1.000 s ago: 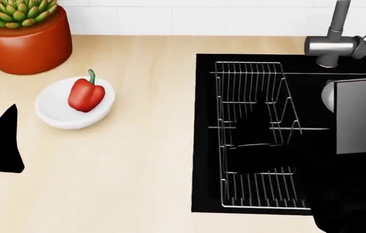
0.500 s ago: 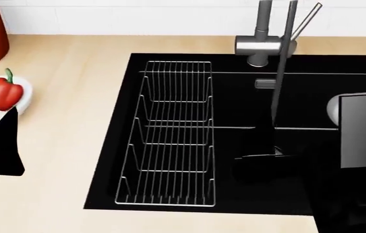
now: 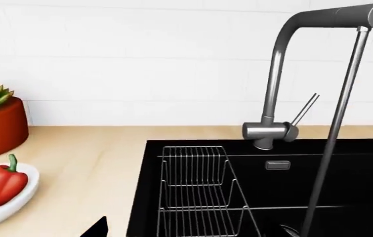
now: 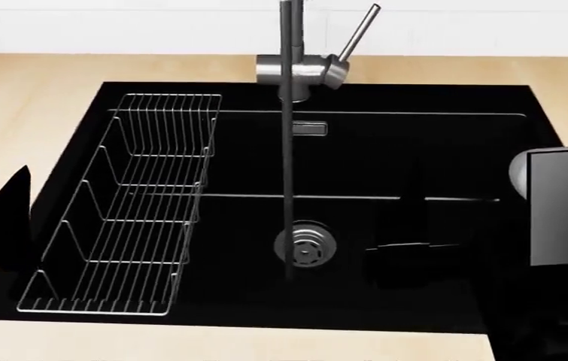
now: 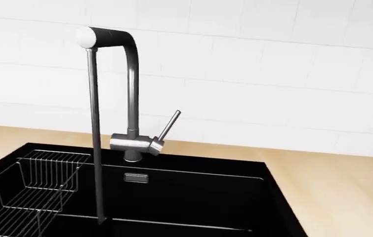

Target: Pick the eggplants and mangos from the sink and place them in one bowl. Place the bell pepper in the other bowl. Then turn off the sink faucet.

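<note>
From the left wrist: the bell pepper [image 3: 0,184] already lies in a white bowl [image 3: 24,193], off to the side of the left gripper, whose jaws go unseen. From the head: the sink [image 4: 444,158] holds no fruit, water running to the drain [image 4: 305,245]. From the right wrist: the sink faucet [image 5: 135,142] ahead, lever [image 5: 168,126] raised, apparently the last job; that gripper's state cannot be told

Brushed-steel sink faucet [image 4: 299,71], matte black sink [image 4: 444,150], wire rack [image 4: 133,210], pale wood-look counter [image 4: 22,83], glossy bell pepper [image 3: 0,185].
</note>
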Robot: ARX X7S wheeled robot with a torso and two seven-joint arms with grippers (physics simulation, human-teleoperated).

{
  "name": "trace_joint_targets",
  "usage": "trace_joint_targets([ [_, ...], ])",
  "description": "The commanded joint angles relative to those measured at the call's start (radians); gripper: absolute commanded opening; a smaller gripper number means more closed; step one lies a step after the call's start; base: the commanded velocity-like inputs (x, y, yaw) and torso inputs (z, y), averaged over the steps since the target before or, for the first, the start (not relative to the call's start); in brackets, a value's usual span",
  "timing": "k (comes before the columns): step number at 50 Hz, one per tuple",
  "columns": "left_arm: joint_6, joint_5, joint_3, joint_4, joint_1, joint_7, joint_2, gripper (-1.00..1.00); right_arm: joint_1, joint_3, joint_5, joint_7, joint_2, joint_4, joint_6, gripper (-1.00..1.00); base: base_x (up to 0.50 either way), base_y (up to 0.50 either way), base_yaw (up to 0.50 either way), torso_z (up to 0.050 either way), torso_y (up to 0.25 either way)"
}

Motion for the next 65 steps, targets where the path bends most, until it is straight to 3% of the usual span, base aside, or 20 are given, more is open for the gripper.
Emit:
trace_joint_targets([
  [1, 0.014, -0.005, -0.018, -0.008, 0.002, 0.016, 0.015, 1.0, -0.002, 0.006, -0.01, 0.005, -0.007, -0.005, 0.004, 1.0, 0.0, -0.5, 0.0, 0.0, 0.0],
  [18, 0.027, 0.008, -0.019, 0.006, 0.017, 0.017, 0.017, 1.0, -0.024, -0.008, -0.07, -0.001, -0.01, -0.02, -0.001, 1.0, 0.05, -0.09, 0.0, 0.0, 0.0],
  [65, -0.016, -0.002, 0.0, -0.013, -0.008, 0.002, 0.024, 1.0, -0.046, 0.008, -0.088, 0.012, -0.008, -0.027, -0.028, 1.0, 0.32, 0.0, 0.0, 0.0, 0.0],
])
